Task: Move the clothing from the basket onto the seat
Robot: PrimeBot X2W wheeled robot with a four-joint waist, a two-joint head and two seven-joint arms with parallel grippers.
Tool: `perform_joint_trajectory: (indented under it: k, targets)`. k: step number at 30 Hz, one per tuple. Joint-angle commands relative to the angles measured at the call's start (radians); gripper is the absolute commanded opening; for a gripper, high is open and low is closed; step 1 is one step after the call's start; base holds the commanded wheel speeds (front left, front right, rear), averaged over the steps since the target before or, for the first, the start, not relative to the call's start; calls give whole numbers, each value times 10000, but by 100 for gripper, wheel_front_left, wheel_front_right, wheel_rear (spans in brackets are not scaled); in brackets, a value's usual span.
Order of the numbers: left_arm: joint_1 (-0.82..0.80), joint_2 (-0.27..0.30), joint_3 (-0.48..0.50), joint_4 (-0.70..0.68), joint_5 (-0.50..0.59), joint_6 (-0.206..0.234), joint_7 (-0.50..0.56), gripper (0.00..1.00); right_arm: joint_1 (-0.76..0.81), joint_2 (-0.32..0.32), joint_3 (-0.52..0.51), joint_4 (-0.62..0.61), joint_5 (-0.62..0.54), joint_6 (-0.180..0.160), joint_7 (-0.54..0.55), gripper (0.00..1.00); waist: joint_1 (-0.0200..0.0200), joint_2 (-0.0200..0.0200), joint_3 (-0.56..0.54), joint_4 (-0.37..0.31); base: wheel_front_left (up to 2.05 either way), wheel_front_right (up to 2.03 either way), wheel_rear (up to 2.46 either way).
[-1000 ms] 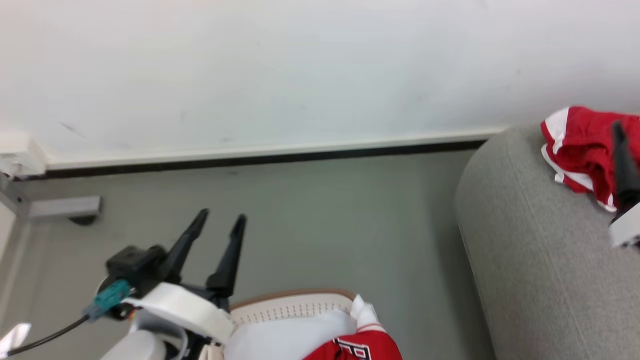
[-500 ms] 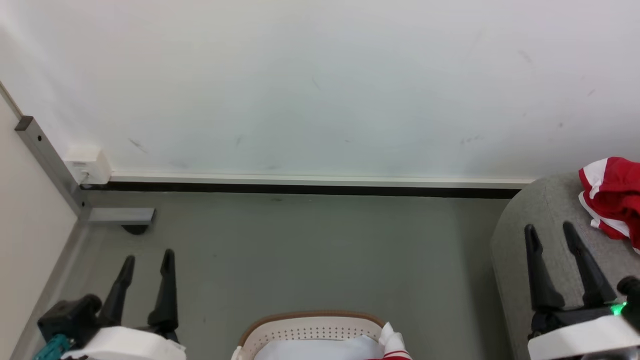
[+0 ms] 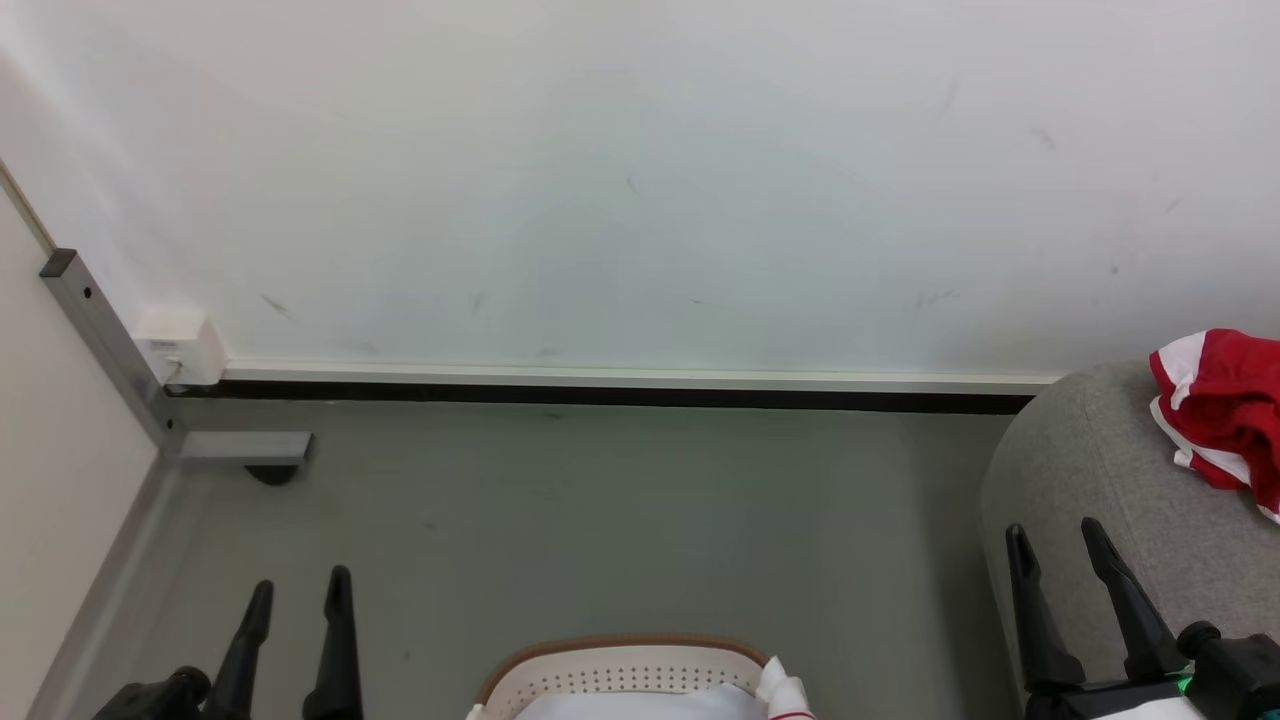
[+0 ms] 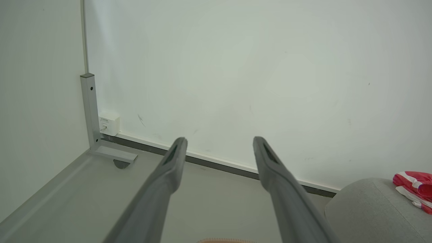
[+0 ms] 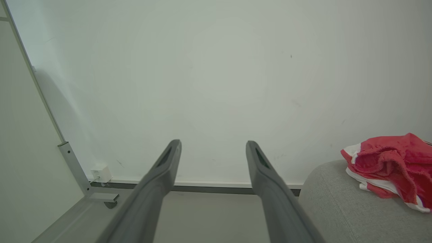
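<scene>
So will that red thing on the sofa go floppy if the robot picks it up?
Probably floppy: the red clothing lies crumpled in soft folds on the sofa, so it would likely droop and unfold when lifted. It looks thin, so probably light. A push would likely just bunch it up on the sofa's rough-looking fabric.

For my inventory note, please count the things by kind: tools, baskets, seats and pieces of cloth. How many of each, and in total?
Tools: 2, left tool, right tool
Baskets: 1, basket
Seats: 1, seat
Cloth pieces: 3, red garment on seat, pale cloth and red-trimmed white fold in basket
Total: 7
</scene>
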Motion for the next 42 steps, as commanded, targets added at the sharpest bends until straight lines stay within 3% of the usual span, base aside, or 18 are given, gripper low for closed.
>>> perform_joint_trajectory:
  k: [1, 11, 28, 35, 42]
  targets:
    - [75, -89, 137, 89, 183, -108, -8, 100, -157, -7, 57, 68, -125, -22, -29, 100, 2, 0, 28, -33, 0, 0, 0]
    - [-19, -428, 444, 380, 610, -603, -8, 100, -315, 44, 309, 227, -181, -22, -260, 100, 2, 0, 149, -188, 0, 0, 0]
    - [-295, -497, 501, 636, 819, -922, 46, 100, -604, 61, 379, 218, -205, -22, -217, 100, 2, 0, 617, -846, 0, 0, 0]
    - [-1039, -275, 235, 692, 819, -1177, 527, 100, -1329, 79, 427, -37, -451, -22, -325, 100, 2, 0, 1897, -1468, 0, 0, 0]
    - [-2300, -98, -612, 1263, 863, -1901, 1773, 100, -2037, 136, 220, -490, -820, -22, -518, 100, 2, 0, 3553, -2066, 0, 0, 0]
